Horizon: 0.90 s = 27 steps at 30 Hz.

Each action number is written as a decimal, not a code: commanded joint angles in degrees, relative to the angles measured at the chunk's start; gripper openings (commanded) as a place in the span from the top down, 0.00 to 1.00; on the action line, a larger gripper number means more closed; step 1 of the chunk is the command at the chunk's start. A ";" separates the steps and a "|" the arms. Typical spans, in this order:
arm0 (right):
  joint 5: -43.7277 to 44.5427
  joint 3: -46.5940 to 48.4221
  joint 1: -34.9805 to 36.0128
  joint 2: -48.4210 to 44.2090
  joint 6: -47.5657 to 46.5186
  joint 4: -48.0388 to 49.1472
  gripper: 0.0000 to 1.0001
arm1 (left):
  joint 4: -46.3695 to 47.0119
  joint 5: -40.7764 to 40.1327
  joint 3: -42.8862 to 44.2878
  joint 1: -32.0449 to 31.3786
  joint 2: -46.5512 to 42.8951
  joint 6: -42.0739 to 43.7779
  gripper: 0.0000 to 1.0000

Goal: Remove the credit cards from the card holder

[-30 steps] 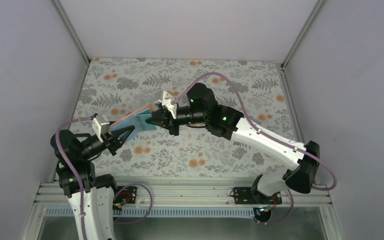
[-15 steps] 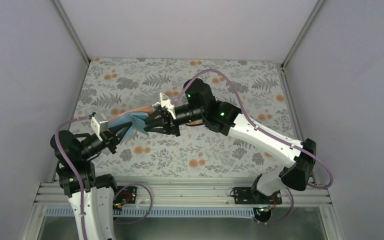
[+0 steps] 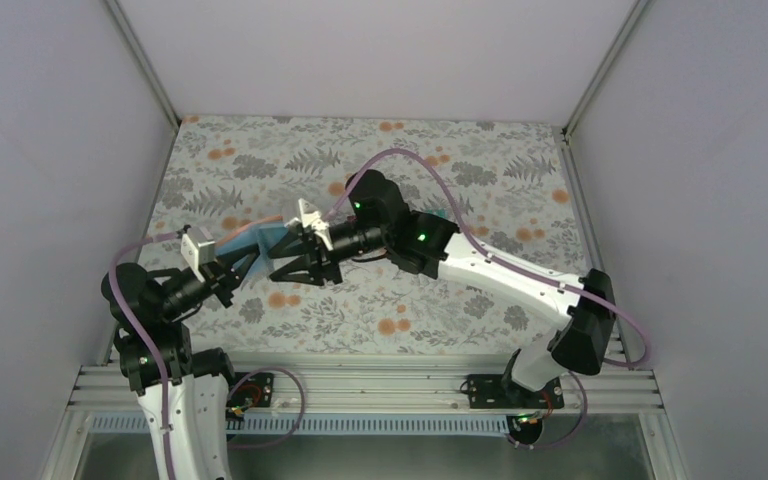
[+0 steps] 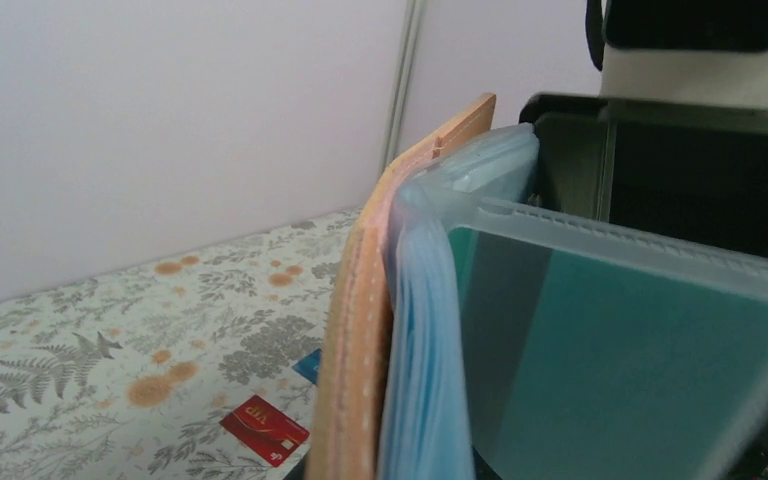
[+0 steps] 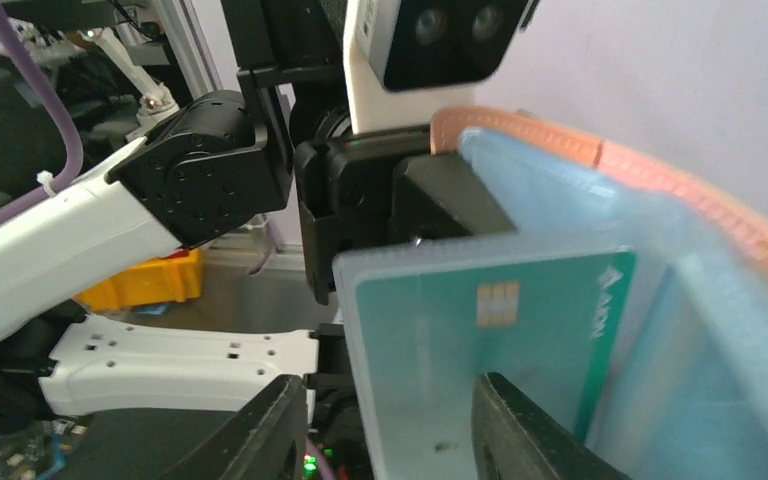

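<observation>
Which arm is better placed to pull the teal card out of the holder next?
Right. The right gripper is open, facing the teal card in its clear sleeve. The left gripper is shut on the card holder, holding it off the table, so it is busy.

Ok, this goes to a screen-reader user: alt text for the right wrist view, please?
A teal green card sits in a translucent light-blue sleeve of the card holder, which the left gripper holds up facing the camera. The right gripper, jaws open, is at the sleeve's lower edge.
</observation>
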 commanded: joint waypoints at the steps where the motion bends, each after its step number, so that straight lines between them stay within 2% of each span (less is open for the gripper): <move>1: 1.57 0.79 1.88 1.00 -0.37 1.10 0.52 | 2.06 -0.05 -0.25 0.17 -0.84 -1.45 0.98; 9: 11.16 1.84 2.48 3.03 2.59 2.43 0.44 | 2.35 0.31 -0.34 0.20 -0.80 -1.62 0.98; 18: 13.92 2.19 3.54 3.27 3.36 4.09 0.44 | 2.75 1.04 -0.74 0.20 -0.73 -1.90 0.97; 22: 20.66 1.87 3.49 2.63 4.30 4.22 0.42 | 3.58 1.17 -1.28 0.20 -0.79 -2.01 0.98; 24: 24.54 2.13 3.37 2.41 5.64 3.84 0.39 | 4.55 1.23 -1.28 0.19 -0.73 -2.82 0.98; 27: 24.75 0.93 2.77 0.99 6.09 4.56 0.29 | 3.65 1.64 -0.57 0.20 -0.55 -1.92 0.97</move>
